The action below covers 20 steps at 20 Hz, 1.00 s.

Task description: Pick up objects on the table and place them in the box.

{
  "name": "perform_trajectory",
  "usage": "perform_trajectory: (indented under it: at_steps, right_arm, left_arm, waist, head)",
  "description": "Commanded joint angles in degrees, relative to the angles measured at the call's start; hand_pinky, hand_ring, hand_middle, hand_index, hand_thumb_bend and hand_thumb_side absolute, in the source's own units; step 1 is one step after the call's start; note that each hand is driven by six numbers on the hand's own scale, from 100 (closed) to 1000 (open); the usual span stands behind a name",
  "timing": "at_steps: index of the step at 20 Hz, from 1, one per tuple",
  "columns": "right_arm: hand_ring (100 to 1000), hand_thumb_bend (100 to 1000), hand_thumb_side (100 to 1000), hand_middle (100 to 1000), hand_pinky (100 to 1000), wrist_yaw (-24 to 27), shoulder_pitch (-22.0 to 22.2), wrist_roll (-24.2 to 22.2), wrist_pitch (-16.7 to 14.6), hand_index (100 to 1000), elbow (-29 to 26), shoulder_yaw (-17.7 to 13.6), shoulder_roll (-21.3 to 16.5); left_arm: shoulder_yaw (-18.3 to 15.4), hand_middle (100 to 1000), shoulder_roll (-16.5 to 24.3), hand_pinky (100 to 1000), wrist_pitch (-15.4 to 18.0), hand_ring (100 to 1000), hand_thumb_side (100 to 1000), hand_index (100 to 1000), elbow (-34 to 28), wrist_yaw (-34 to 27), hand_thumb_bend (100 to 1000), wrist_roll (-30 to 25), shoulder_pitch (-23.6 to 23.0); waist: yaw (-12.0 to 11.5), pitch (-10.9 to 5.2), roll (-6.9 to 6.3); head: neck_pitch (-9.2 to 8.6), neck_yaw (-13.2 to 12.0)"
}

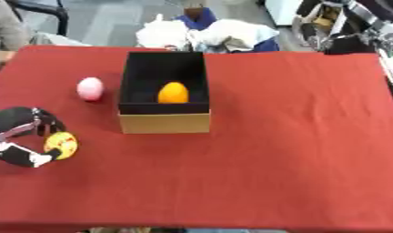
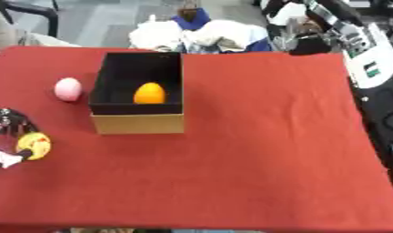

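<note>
Counter (image 1: pixel 295 150) under red cloth, seen from above. Box (image 1: pixel 164 122), black inside with a tan front wall, sits left of centre towards the far side. Orange egg-shaped object (image 1: pixel 173 93) already lies inside it, near the front wall.

Left robot hand (image 1: pixel 23 136) at the near-left edge of the counter, fingers and thumb curled round a yellow ball (image 1: pixel 62 145). Ball shows at the hand's right side, dark and reddish marks on its face; cannot tell whether it is lifted or resting on the cloth. Pink ball (image 1: pixel 91 88) lies on the cloth just left of the box, apart from its wall, untouched. Right robot hand raised over the far-right corner of the counter.

Judged state: one object boxed, one in hand, one waiting.

Risks from here:
- Yellow ball sits towards the fingertips rather than deep in the palm; it could slip out on the way up and roll off the near-left edge, which is close.
- Route to the box runs past the pink ball. A low carry could knock it away, towards the far-left edge.
- Box walls are tall. A hand coming in too low could catch the left wall and shove or tip the box.
- A drop from too high could land on the orange object and bounce back out.

Writing and labels: none readable on the box, cloth or balls. Marks on the yellow ball look like a printed face, not text.
</note>
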<state>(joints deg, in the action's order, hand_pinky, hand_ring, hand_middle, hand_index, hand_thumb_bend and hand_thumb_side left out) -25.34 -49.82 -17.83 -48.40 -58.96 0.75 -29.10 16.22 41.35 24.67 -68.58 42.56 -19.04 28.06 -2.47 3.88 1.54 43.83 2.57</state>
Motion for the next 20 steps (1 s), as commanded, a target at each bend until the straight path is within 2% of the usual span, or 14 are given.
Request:
perform_trajectory:
  at_steps: [1, 4, 6, 13, 14, 15, 18, 20]
  right_arm:
    - [612, 100, 100, 625, 688, 0.61, -0.99, -3.69, -3.57, 703, -0.9, -0.34, -1.74]
    - [612, 100, 100, 625, 687, 0.64, -0.95, -3.66, -3.57, 703, -0.87, -0.41, -1.79]
    - [612, 100, 100, 625, 687, 0.64, -0.89, -3.65, -3.57, 703, -0.85, -0.44, -1.81]
    - [612, 100, 100, 624, 688, 0.7, -0.76, -3.72, -3.57, 703, -0.9, -0.41, -1.79]
    - [612, 100, 100, 624, 688, 0.74, -0.77, -3.76, -3.57, 703, -0.91, -0.38, -1.73]
    - [612, 100, 100, 624, 688, 0.79, -0.81, -3.82, -3.57, 702, -0.91, -0.33, -1.6]
    - [612, 100, 100, 624, 688, 0.96, -1.13, -4.14, -3.57, 702, -0.96, -0.01, -1.07]
    - [613, 100, 100, 622, 688, 1.14, -1.4, -4.45, -3.57, 702, -0.98, 0.32, -0.67]
  left_arm:
    - [-1.1, 502, 1.0, 432, 0.01, 472, 282, 688, -0.07, -0.59, 184, 2.23, 1.25]
    - [-1.84, 401, 1.01, 329, -0.6, 371, 251, 564, -0.8, -1.48, 108, 5.25, 1.3]
    - [-2.57, 350, 1.15, 281, -1.38, 320, 236, 509, -1.65, -2.37, 100, 7.29, 1.3]
    - [-4.7, 336, 3.5, 264, -2.9, 308, 198, 494, -6.34, -5.81, 111, 9.76, 3.37]
    - [-5.03, 337, 3.61, 264, -3.18, 308, 253, 494, -6.57, -6.36, 100, 10.0, 4.08]
    - [-5.36, 336, 3.61, 262, -3.49, 308, 175, 493, -6.62, -7.04, 131, 10.32, 5.14]
    - [-5.61, 339, 3.2, 266, -3.73, 310, 151, 496, -5.73, -8.59, 167, 11.12, 9.02]
    - [-5.37, 344, 2.42, 273, -3.21, 344, 130, 502, -4.67, -9.14, 209, 11.57, 11.72]
  waist:
    - [-0.02, -0.66, -0.14]
    - [-0.07, -0.67, -0.13]
    - [-0.08, -0.69, -0.14]
    - [0.13, -0.83, -0.23]
    - [0.23, -0.84, -0.22]
    - [0.39, -0.85, -0.2]
    - [1.0, -0.75, -0.16]
    - [1.57, -0.66, -0.16]
  head:
    - [0.29, -0.13]
    - [0.29, -0.12]
    - [0.29, -0.1]
    - [0.29, -0.32]
    - [0.29, -0.39]
    - [0.29, -0.48]
    - [0.29, -0.92]
    - [0.28, -1.35]
